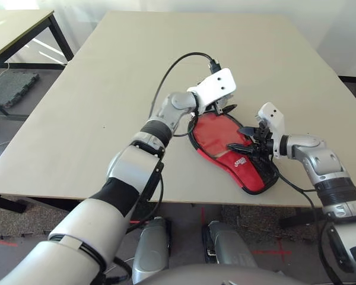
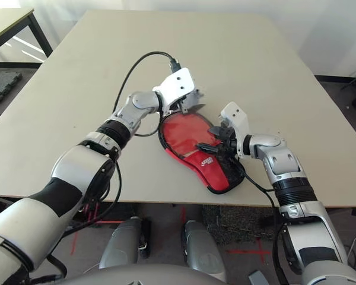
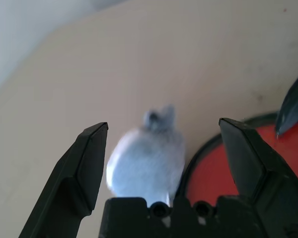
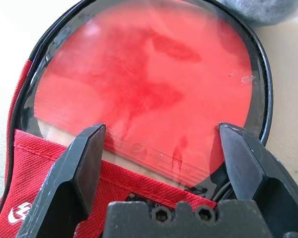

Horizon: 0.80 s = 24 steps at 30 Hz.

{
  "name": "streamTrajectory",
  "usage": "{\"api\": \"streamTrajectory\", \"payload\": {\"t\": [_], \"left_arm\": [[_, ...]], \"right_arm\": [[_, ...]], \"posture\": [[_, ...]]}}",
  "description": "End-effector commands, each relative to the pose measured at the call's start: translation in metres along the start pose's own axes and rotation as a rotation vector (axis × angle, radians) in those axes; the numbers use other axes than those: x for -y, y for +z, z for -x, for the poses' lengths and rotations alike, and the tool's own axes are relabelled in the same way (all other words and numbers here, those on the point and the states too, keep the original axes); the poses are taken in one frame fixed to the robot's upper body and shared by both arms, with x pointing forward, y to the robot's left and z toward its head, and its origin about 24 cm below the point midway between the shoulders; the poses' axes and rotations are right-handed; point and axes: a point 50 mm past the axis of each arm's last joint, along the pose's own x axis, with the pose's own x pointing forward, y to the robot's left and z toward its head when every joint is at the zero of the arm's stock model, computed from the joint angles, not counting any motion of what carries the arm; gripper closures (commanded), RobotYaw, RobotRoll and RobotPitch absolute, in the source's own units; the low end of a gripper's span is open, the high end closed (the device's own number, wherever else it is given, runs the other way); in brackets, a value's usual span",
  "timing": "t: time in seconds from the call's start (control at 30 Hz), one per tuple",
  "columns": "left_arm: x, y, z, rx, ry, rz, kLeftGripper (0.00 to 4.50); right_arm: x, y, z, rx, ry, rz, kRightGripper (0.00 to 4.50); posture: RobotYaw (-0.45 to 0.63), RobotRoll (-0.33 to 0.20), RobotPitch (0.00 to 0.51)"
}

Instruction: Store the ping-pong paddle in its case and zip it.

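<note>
Nearest you, red tape (image 1: 273, 252) marks the floor below the near edge of the tabletop (image 1: 77, 148). On the tabletop, close to that edge, lies the case (image 1: 242, 171). You will find its narrow end pointing towards you and to your right, its rounded end away and to your left. The red panel carries a white logo (image 1: 240, 161), with black mesh (image 2: 230, 173) alongside it.

Your right fingers (image 4: 246, 161) stand wide apart over the middle of the case, with nothing gripped between them. You cannot tell from these views whether they touch its surface.

The paddle (image 4: 139, 84) is in the case: you can see its red face through the clear window, with a pale band of wood just above the panel's edge. The black rim (image 4: 266, 84) runs around the window; how far it is zipped, you cannot tell.

Beyond, your left fingers (image 3: 89, 166) are also wide open, at the rounded end of the case, and grip nothing. A soft grey-white wad (image 3: 148, 161) sits in the space between them, just beside the rim, clear of both fingers.

Farther off to your left, a second table (image 1: 15, 29) stands well apart, with a dark mat (image 1: 12, 88) on the floor, and a pale wall (image 1: 225, 6) behind.
</note>
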Motion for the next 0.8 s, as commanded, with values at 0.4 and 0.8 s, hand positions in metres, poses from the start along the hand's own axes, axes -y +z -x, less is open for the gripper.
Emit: {"api": "streamTrajectory", "payload": {"t": [0.4, 0.8], "left_arm": [[0.029, -0.049, 0.023, -0.132, -0.219, 0.169, 0.01], [0.054, -0.073, 0.029, -0.238, -0.297, 0.19, 0.01]], "right_arm": [[-0.003, -0.03, -0.006, -0.121, 0.018, -0.072, 0.0], [0.007, -0.017, 0.004, -0.072, 0.003, -0.091, 0.0]], "posture": [[0.08, 0.0, 0.084], [0.07, 0.0, 0.076]]}}
